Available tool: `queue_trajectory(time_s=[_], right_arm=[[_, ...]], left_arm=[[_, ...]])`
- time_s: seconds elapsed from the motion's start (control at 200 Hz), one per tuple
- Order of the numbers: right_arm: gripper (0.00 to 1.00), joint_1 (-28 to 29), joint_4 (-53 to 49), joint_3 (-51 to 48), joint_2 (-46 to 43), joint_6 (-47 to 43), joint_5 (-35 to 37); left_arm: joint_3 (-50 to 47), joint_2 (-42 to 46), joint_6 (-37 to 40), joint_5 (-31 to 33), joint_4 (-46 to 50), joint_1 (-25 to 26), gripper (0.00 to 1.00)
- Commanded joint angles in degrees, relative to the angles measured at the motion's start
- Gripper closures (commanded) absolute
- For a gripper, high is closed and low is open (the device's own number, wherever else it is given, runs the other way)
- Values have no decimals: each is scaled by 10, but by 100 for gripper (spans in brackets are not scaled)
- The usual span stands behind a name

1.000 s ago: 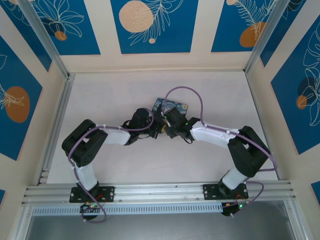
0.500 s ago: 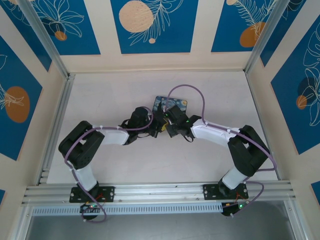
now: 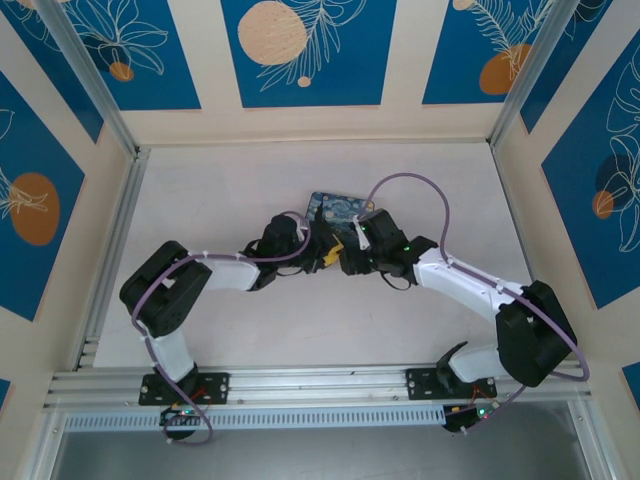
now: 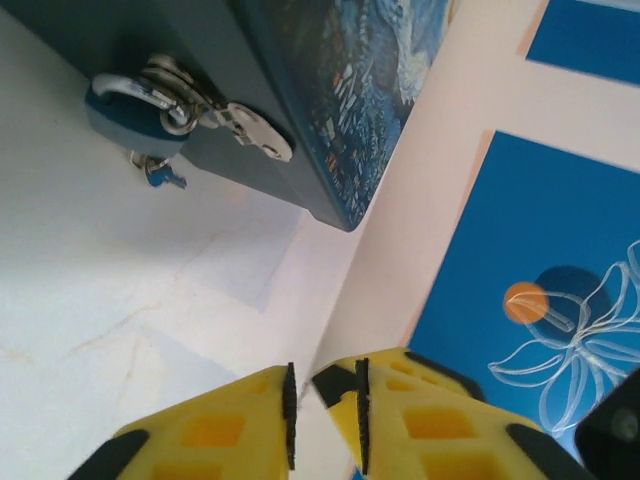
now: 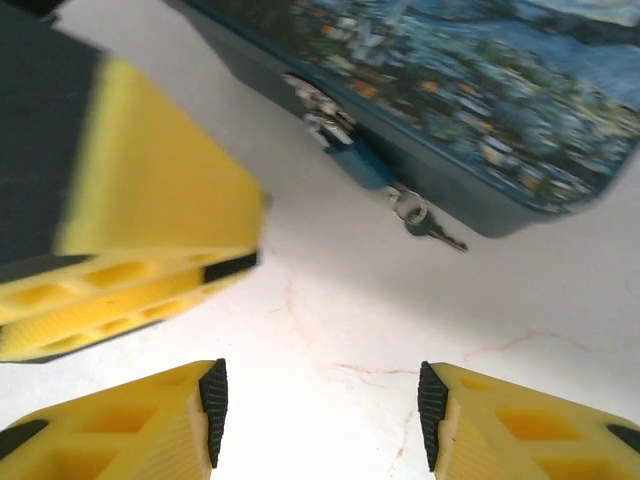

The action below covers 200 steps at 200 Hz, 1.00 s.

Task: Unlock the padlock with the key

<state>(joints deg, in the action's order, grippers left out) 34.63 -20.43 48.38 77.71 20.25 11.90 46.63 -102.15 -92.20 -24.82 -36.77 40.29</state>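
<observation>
The teal-blue padlock hangs by its silvery shackle from the hasp on the front of the starry-night box. In the right wrist view the padlock has the small blue-green key at its lower end, hanging down. Whether the key sits in the lock I cannot tell. My left gripper is a little way back from the box, its jaws slightly apart and empty. My right gripper is open wide over bare table in front of the padlock. Both grippers meet at the box's near side.
The box lies in the middle of the white table. The left gripper's yellow finger sits close on the left in the right wrist view. Patterned blue walls enclose the table, with an aluminium rail at the near edge.
The right arm has drawn back to the right and its jaws have opened wide. The left jaws have parted slightly. The box has stayed put.
</observation>
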Motion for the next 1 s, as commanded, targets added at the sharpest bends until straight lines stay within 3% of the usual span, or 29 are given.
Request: queue_trajectory(time_s=[0.0,0.28,0.395,0.76,0.995], right_arm=[[45,-29,3,-16,-18,66,-54],[45,-69,69,-8,40,132,-160],[44,-81,75,20,94,139,-170],[44,-146,82,149,201,113,-184],[44,-138,126,101,190,125,-202]], left_arm=[[-11,29,55,20,37,-6,63],[15,108,186,58,205,-54,25],[33,130,235,69,270,-70,17],[41,153,284,84,335,-80,12],[45,145,301,88,344,-80,10]])
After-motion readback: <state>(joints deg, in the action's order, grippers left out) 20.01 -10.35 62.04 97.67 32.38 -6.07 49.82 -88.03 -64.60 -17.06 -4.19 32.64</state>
